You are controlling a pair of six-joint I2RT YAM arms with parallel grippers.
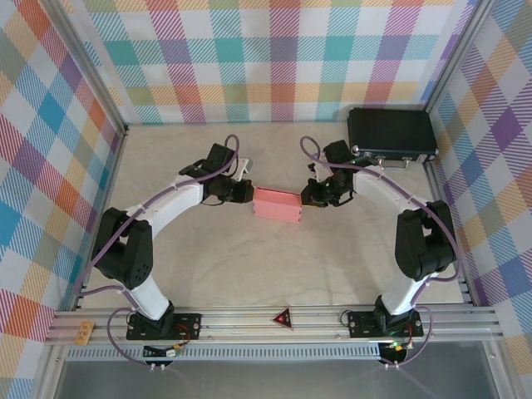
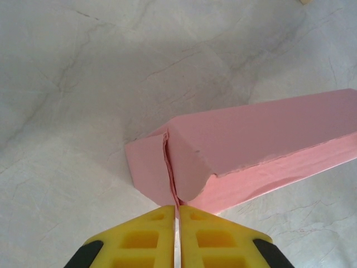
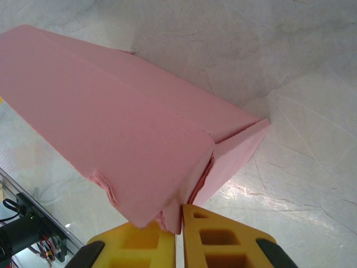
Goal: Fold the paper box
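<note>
The paper box (image 1: 277,204) is a small salmon-pink closed-looking box in the middle of the table, held between both arms. My left gripper (image 1: 248,193) meets its left end. In the left wrist view the yellow fingers (image 2: 139,240) are pressed together on a thin pink flap edge of the box (image 2: 251,139), with the left gripper (image 2: 177,215) shut on it. My right gripper (image 1: 306,198) meets the box's right end. In the right wrist view the right gripper (image 3: 181,215) is shut on a flap at the corner of the box (image 3: 122,123).
A black hard case (image 1: 392,133) lies at the back right corner of the table. Plaid walls (image 1: 50,125) enclose the left, back and right sides. An aluminium rail (image 1: 274,320) runs along the near edge by the arm bases.
</note>
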